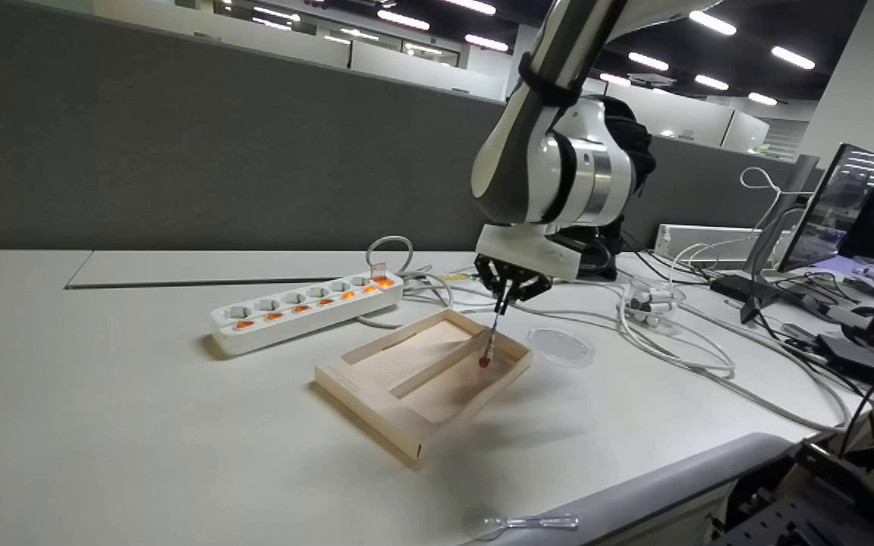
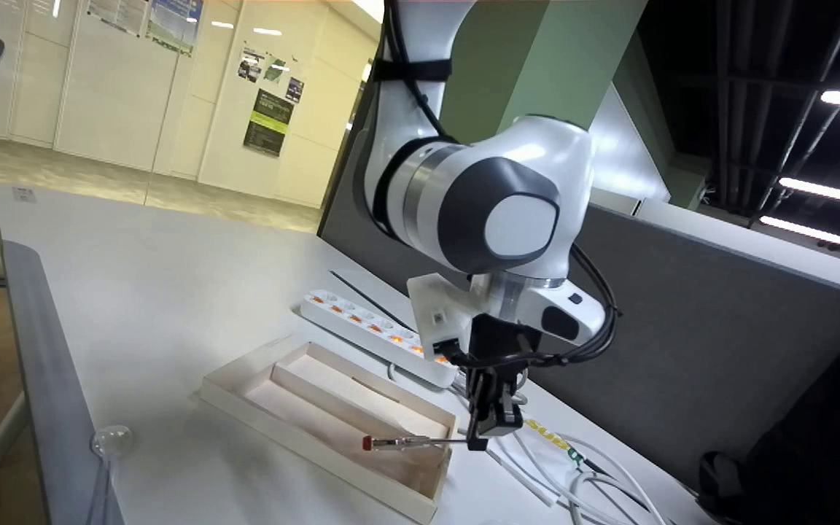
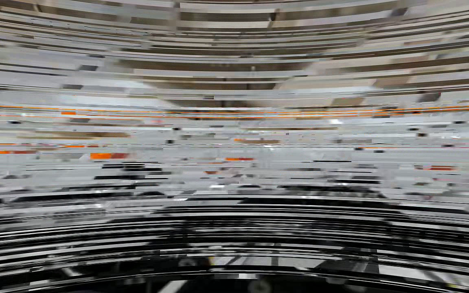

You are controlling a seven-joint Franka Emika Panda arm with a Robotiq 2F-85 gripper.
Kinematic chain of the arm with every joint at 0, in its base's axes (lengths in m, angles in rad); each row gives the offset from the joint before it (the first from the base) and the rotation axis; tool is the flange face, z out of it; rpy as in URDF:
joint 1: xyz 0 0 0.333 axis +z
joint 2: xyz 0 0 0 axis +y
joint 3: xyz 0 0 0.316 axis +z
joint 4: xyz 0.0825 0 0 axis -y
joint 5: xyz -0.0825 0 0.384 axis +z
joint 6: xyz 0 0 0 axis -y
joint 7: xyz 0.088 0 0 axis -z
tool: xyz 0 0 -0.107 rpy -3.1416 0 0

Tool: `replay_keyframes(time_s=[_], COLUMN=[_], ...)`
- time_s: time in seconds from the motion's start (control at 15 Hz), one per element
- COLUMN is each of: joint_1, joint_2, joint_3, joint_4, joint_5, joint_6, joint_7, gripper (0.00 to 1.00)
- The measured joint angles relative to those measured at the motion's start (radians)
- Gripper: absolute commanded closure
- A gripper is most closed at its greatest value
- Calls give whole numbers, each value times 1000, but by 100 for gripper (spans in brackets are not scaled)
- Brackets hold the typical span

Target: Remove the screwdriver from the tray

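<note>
The screwdriver (image 1: 487,352) has a red-ended clear handle and a thin metal shaft. In an exterior view it lies roughly level (image 2: 399,442), with the handle pointing away from the gripper. My gripper (image 1: 501,309) is shut on the shaft's end, also seen in an exterior view (image 2: 476,442). The screwdriver shows over one long compartment of the beige tray (image 1: 365,394), near the tray's end; I cannot tell whether it touches the tray. The tray (image 2: 234,373) rests on the table with a divider ridge inside. The wrist view is scrambled and shows no clear jaws.
A white power strip (image 1: 308,311) with orange switches lies beside the tray. A round clear lid (image 1: 561,346) and white cables (image 1: 680,356) lie on the tray's far side. A clear plastic utensil (image 1: 532,522) lies at the table's front edge. A grey partition (image 1: 217,144) stands behind.
</note>
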Motion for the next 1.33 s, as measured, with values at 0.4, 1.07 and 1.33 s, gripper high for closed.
replay_keyframes(time_s=[0.4,1.07,1.33], joint_1=[17,-100,-198], joint_2=[-101,-130,-91], joint_3=[-140,-142,-42], joint_4=[-43,-69,-41], joint_5=[14,117,166], joint_6=[36,38,27], joint_7=[4,3,-2], gripper=[96,96,96])
